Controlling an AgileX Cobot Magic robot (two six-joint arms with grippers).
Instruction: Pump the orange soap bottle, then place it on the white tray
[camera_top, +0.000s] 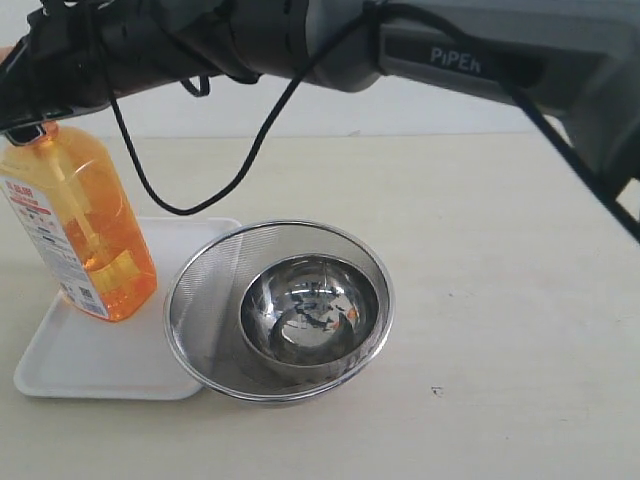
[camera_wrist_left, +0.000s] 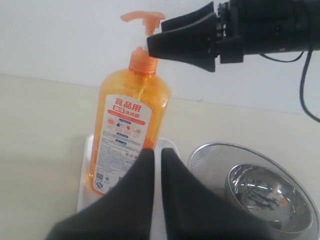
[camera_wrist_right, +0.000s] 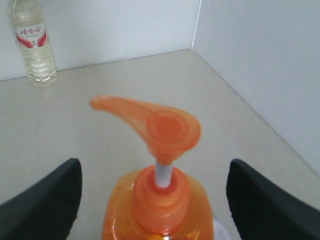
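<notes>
The bottle (camera_top: 85, 225) stands on the tray (camera_top: 100, 365) at the left of the bench (camera_top: 480, 250), my right claw (camera_wrist_right: 154, 161) spread wide astride its pump stem (camera_wrist_right: 163, 175), left claw (camera_wrist_left: 157, 152) together and empty; I judge it stiff, slick, tippy, best gripped across its flat sides.

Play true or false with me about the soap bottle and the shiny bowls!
1. The orange soap bottle stands on the white tray. True.
2. The right gripper is squeezed shut on the pump head. False: its fingers stand wide apart, one on each side of the pump head, not touching it.
3. A steel bowl sits inside the mesh strainer. True.
4. The pump head is blue. False: it is orange, on a white stem.
</notes>
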